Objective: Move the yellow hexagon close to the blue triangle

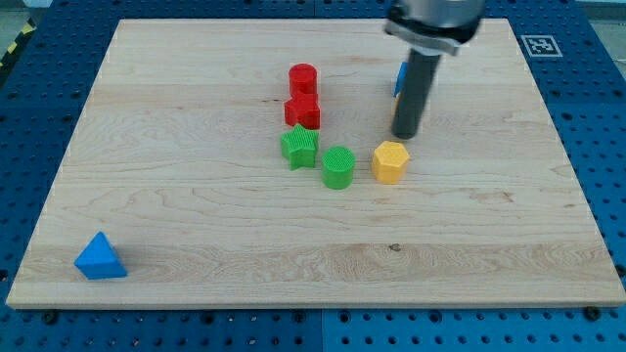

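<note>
The task looks to be at its very beginning. The yellow hexagon (389, 161) stands a little right of the centre of the wooden board (196, 196), while the blue triangle (100, 257) lies far away in the lower left corner of the frame, so the two blocks are well apart and almost the whole travel is left to do. The arm has no gripper to open or close; it ends in a dark rod, and the tip (405, 135) rests on the board just above the hexagon, slightly to its upper right, very near it, but it is not possible to tell if they touch. From this side a push toward the lower left seems reasonable. Just left of the hexagon stands a green cylinder (337, 167), and further left a green star (299, 147); above them are a red cylinder (303, 78) and another red block (302, 111) whose shape is not clear. A small blue block (400, 78) is partly hidden behind the rod. The green cylinder is close to the likely path, so the hexagon probably must pass below it.
</note>
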